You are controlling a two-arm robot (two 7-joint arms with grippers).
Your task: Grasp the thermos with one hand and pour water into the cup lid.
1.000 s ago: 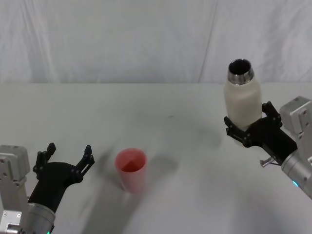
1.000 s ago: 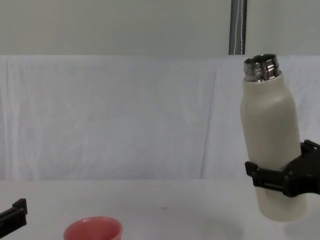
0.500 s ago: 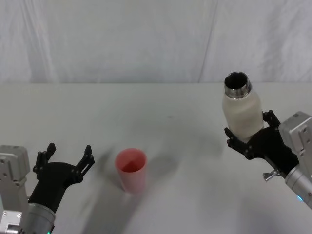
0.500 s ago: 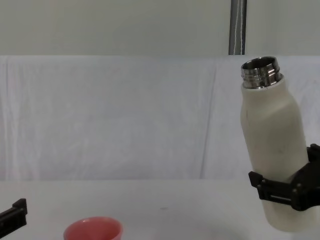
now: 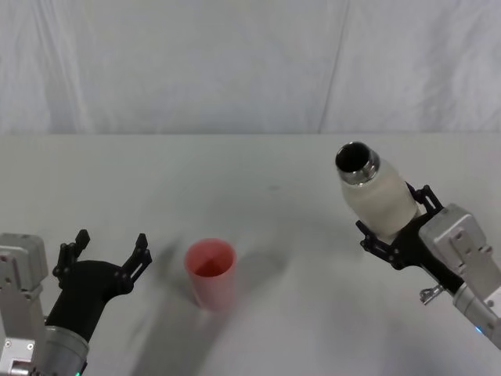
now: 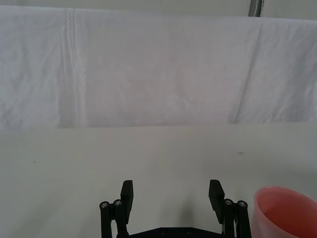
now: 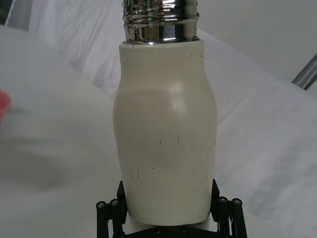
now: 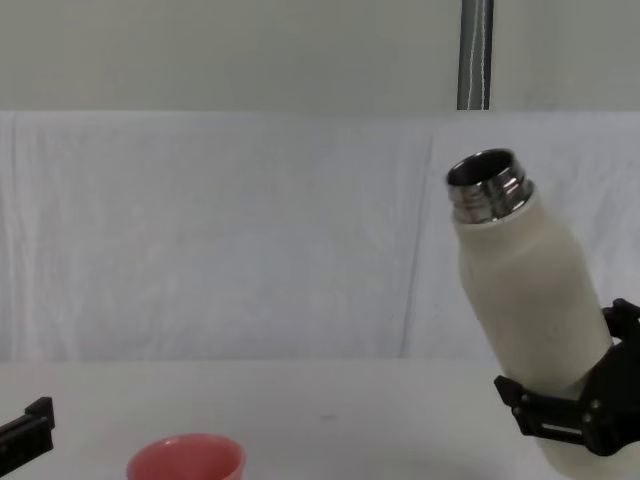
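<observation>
Right end effector [image 5: 389,235] is clamped round the lower body of the thermos [image 5: 377,198], fingers tight against the cream wall on both sides, so it's definitely got hold of it. Bottle is up off the worktop [image 5: 297,313] at about 3 o'clock in the head view, and it's tipped: base down in the grip, steel neck leaning toward 10 o'clock, open mouth aimed up and over to the robot's left. From the chest camera the thermos [image 8: 525,300] shows the same lean, neck toward 11 o'clock, nowhere near horizontal, so I'd say no water is coming out at this angle.

What matters here: the cup lid sits at roughly 8 o'clock from the bottle's mouth, well apart from it, standing upright on the worktop with its rim open. The long axis already points roughly the cup's way, but the mouth isn't over the rim. My guess is the arm needs to carry the bottle across toward the cup before tipping any further, otherwise it pours on the worktop.

Left end effector [image 5: 106,262] is parked at 9 o'clock of the cup, near it, fingers spread and holding nothing. It's the nearer arm to the cup, but idle
</observation>
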